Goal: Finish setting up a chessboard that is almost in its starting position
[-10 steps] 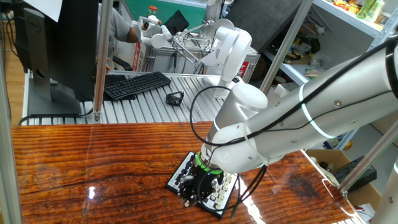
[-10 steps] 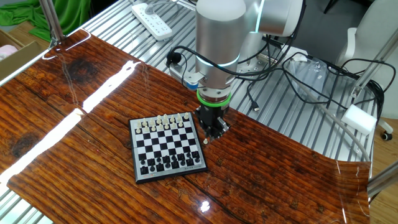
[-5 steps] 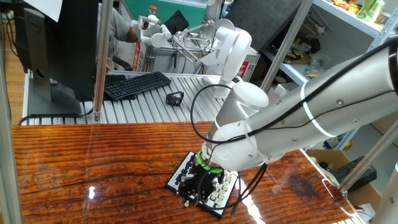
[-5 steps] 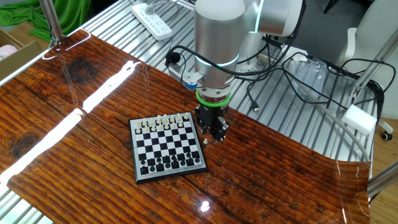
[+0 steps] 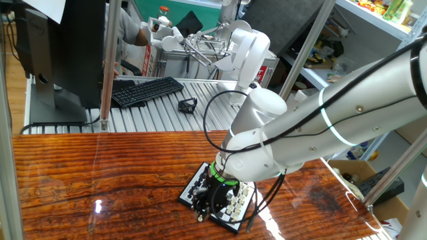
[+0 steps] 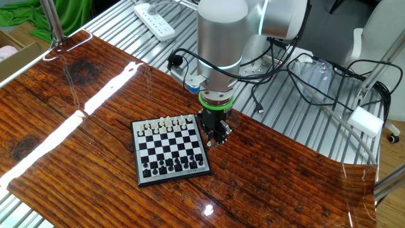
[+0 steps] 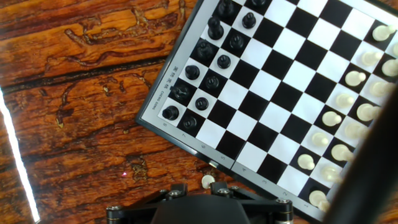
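Down low beside the small black-and-white chequered chessboard [image 6: 169,150] on the glossy red-brown wooden surface [image 6: 76,126], black two-finger hand [image 6: 214,138] pointing downward, opening unclear, small cream piece [image 7: 207,181] off-board just beside the rim.

The arm [image 6: 221,38] is a stout cylinder of brushed silver-grey with glossy white rounded joint housings, one ringed by a thin pale-lit band. A bright green ring [image 6: 214,101] circles the wrist above the small black gripper [image 6: 214,133]. Black cables loop alongside the arm. Small silver screws stud the gripper's black body.
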{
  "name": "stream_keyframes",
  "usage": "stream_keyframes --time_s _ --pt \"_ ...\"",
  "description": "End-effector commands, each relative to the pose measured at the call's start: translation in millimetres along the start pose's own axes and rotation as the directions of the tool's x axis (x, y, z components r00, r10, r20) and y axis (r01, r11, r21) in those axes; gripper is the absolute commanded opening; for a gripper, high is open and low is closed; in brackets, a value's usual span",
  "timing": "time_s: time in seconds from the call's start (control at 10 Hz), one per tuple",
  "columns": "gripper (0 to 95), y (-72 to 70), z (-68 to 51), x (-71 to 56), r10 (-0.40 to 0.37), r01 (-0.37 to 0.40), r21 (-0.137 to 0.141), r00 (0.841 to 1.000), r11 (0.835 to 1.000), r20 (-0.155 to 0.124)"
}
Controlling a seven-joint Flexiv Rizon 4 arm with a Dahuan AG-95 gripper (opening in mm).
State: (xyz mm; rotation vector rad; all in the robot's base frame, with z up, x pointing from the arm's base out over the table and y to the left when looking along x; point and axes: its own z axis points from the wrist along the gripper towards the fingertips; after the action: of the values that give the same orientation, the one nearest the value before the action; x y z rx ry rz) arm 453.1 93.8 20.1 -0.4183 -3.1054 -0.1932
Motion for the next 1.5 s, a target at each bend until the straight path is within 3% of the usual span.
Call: stream_keyframes --time_s 0.1,0.3,0.4,0.8,0.9,1.5 --pt "19.0 0.0 1.2 -0.2 0.001 -0.001 -0.001 1.0 1.0 0.005" --pt "19.0 -0.1 2.0 -0.7 -0.002 0.002 -0.002 1.0 1.0 0.012" --pt "38.0 -0.1 2.1 -1.2 -0.004 0.004 -0.001 1.0 1.0 0.013" --pt "38.0 0.0 2.2 -2.5 -0.008 0.008 -0.002 1.0 1.0 0.011" --pt "19.0 0.0 2.5 -3.2 -0.009 0.009 -0.003 1.0 1.0 0.01" --pt "19.0 0.3 1.6 -5.5 -0.012 0.012 0.0 1.0 1.0 0.008"
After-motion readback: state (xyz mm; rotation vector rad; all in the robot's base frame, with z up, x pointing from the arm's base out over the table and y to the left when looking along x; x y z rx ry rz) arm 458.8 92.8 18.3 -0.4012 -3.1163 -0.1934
